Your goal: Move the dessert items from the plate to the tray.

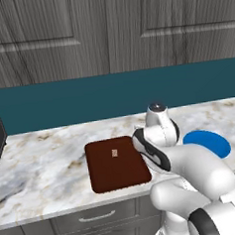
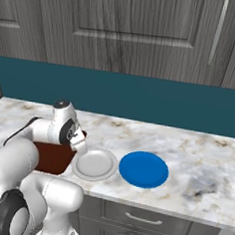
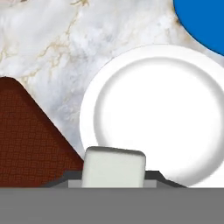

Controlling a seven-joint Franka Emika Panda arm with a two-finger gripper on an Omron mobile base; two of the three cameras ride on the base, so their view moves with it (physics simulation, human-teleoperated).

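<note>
Hand view has a pale cream dessert piece [image 3: 113,167] sitting right at the fingertips, between the hand's two tips, so the hand [image 3: 113,177] looks pinched on it, hovering over the near rim of the plate [image 3: 144,65]. Plate's bowl looks bare apart from that — no other pieces I can spot on it. Left base view shows one small pale piece [image 1: 114,152] already lying on the tray [image 1: 103,175], roughly mid-tray toward the back. So by my reckoning: one item delivered, one in the grip, plate otherwise cleared; what's left is carrying this piece over to the tray and letting go. Can't rule out a crumb hidden under the hand or arm, tho. Tray corner sits just beside the plate in the hand view, w/ a strip of marble tabletop [image 3: 52,52] between them, so the trip is short. Right base view: the arm's wrist hangs over the gap between tray and plate [image 2: 95,164], and the blue disc [image 2: 143,169] lies just past the plate on the far side, not involved.
</note>
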